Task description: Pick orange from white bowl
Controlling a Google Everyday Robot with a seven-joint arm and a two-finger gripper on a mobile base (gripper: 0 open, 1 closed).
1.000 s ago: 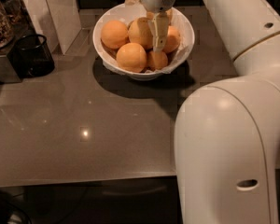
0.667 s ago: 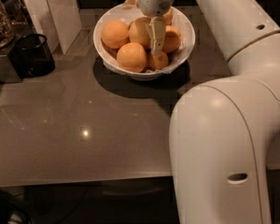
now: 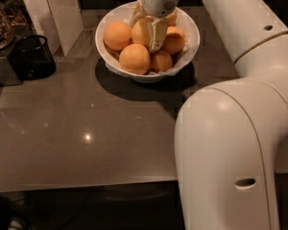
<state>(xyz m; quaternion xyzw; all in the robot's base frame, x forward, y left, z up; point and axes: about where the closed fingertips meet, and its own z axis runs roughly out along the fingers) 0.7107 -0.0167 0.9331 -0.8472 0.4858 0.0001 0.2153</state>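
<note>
Orange, palest of the pile, sits inside the white bowl on the desk. The gripper reaches into the bowl, its jaws still closing on the fruit. Lifting out is not yet done.

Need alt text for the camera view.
The gripper is down inside the white bowl, at the orange, the palest fruit in a pile of several. The bowl sits on a dark grey table, with a black cup at the picture's left.

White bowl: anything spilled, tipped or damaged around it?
Nothing stands out. The white bowl sits upright on the counter, fruit all inside it, and the gripper is down in the pile at the orange.
</note>
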